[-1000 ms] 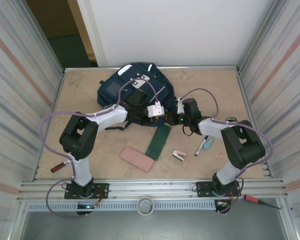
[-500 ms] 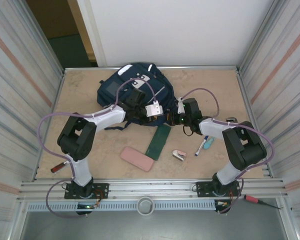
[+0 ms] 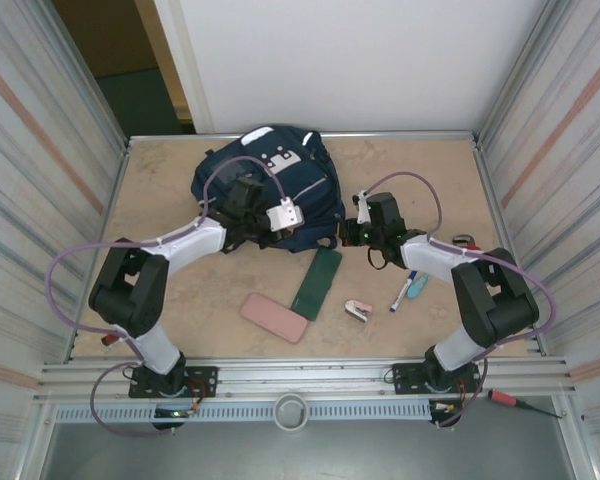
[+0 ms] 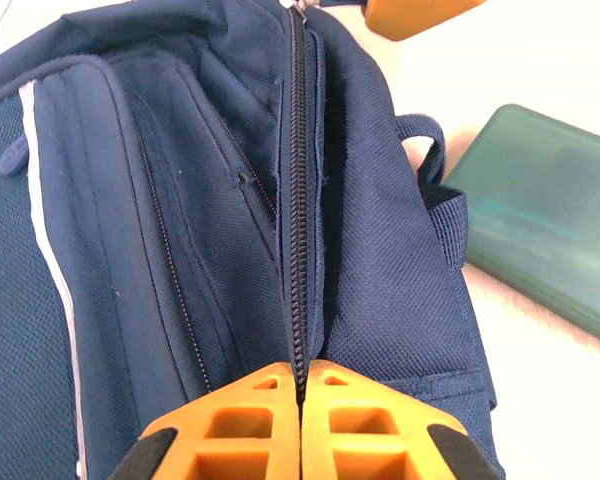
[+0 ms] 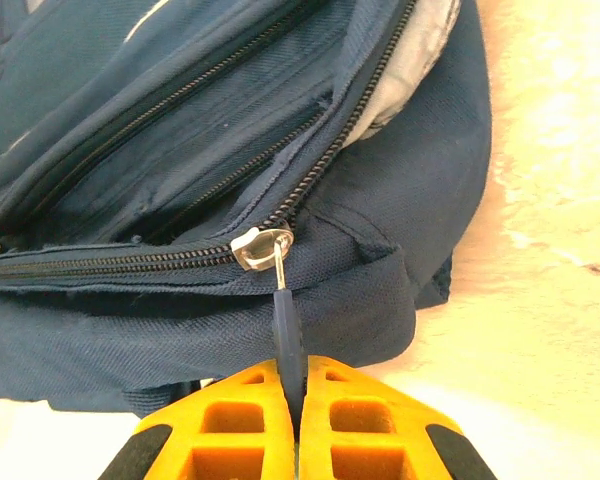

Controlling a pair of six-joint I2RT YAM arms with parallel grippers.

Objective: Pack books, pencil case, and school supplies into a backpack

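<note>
My left pincer (image 4: 302,385) pinches the backpack (image 3: 315,185), far on the table (image 3: 180,290); my right pincer (image 5: 292,378) is closed on its zipper pull (image 5: 284,318). The pencil case (image 3: 274,318) and marker (image 3: 402,291) are not yet packed.

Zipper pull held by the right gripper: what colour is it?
Dark blue tab on a silver slider; clearest in the right wrist view.

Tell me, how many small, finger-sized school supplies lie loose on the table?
3: a blue-and-white marker and a teal item side by side by the right arm, a pink-and-white item nearer the front edge. More may hide inside the backpack.
</note>
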